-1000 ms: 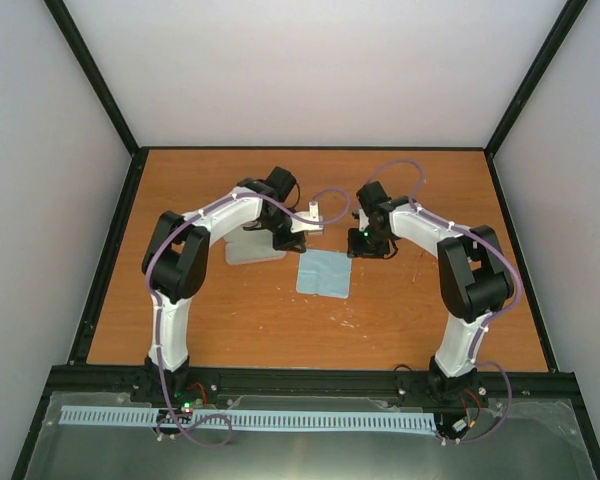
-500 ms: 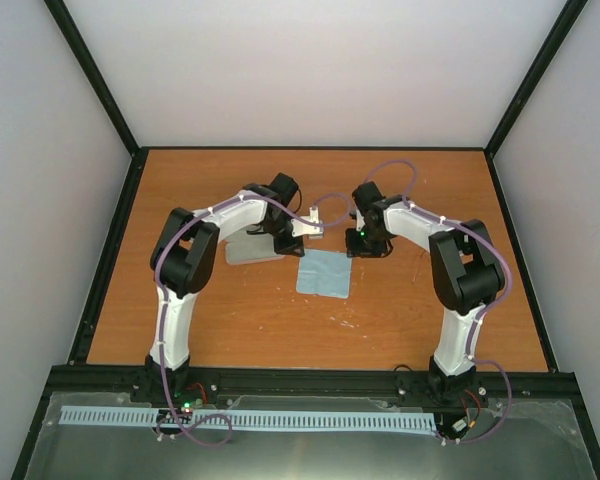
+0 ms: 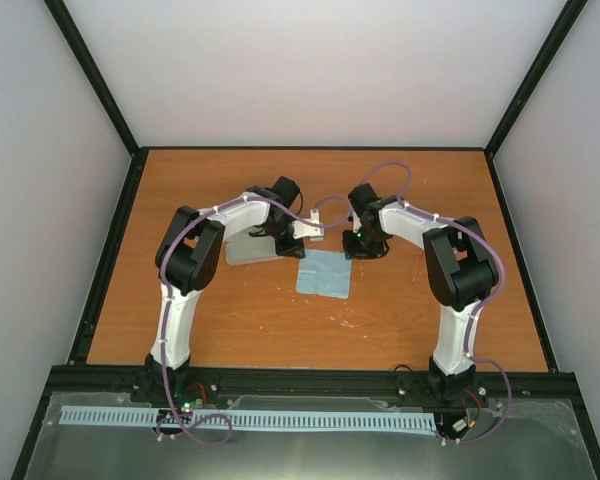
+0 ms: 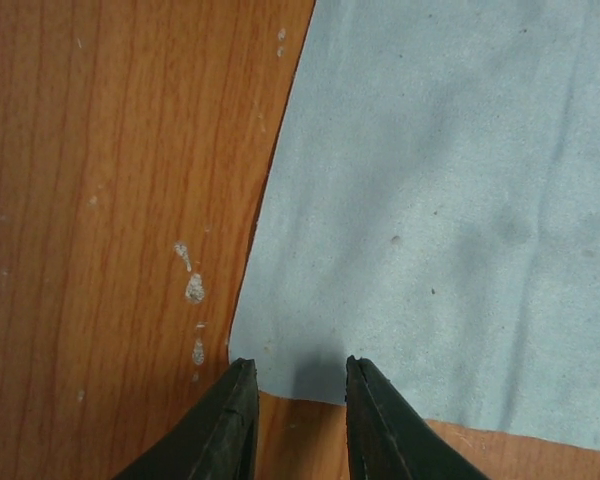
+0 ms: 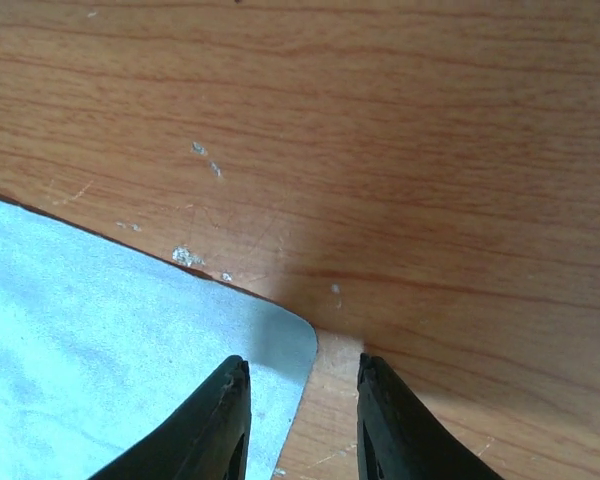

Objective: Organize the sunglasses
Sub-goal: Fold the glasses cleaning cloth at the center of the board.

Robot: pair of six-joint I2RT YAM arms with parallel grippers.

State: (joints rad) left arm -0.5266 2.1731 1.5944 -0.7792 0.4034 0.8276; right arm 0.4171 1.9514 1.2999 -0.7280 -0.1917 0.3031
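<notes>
The sunglasses do not show in any view. The light blue square cloth [image 3: 324, 272] lies flat on the wood between the two arms. My left gripper [image 3: 298, 252] is open and empty, low over the cloth's far left corner; in the left wrist view [image 4: 300, 385] its fingers straddle the edge of the cloth [image 4: 430, 190]. My right gripper [image 3: 354, 254] is open and empty at the far right corner; in the right wrist view [image 5: 298, 385] the rounded corner of the cloth [image 5: 100, 360] lies by the left finger.
A pale oblong shape, probably the case [image 3: 248, 250], lies left of the cloth, partly under the left arm. Small white flecks mark the wood [image 4: 192, 288]. Black frame rails border the table [image 3: 110, 250].
Both arms have drawn in slightly toward the cloth's far corners; the right gripper has shifted a little left. The cloth has not moved.
</notes>
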